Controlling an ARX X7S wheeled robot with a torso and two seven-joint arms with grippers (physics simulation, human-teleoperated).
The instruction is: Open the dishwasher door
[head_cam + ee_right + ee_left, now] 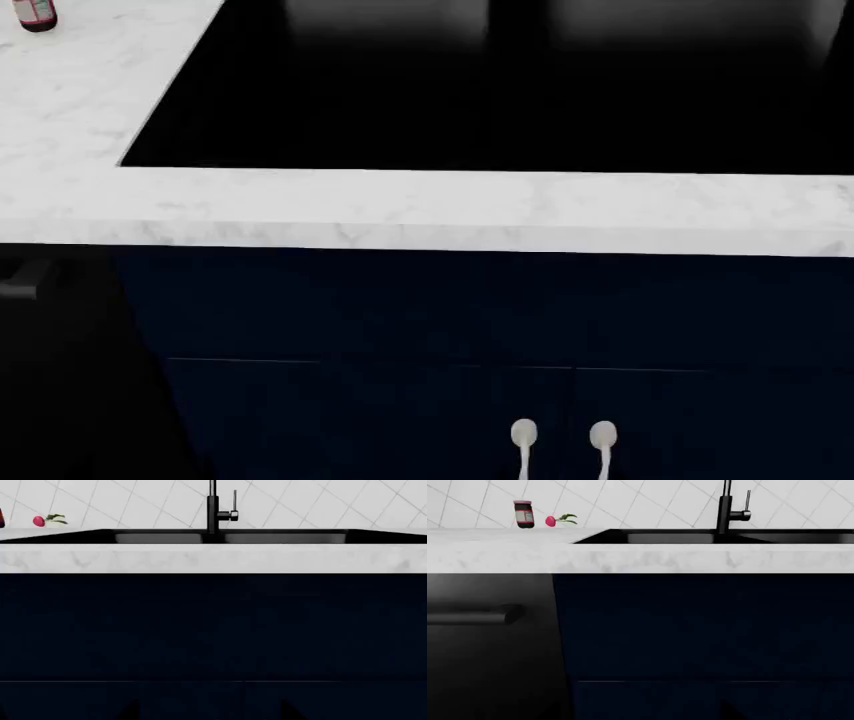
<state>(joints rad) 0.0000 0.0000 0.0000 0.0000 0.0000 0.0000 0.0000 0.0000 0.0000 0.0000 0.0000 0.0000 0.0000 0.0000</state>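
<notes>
Facing sink cabinet w/ dishwasher door (490, 645) sitting shut off to robot's left, bar handle (474, 616) untouched; gripper fingertips just showing, open, so whole opening is remaining.

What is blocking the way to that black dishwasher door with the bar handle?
Nothing visible. In the left wrist view the dishwasher door and its bar handle show unobstructed, shut under the marble counter. Only the fingertips of each hand are in view.
</notes>
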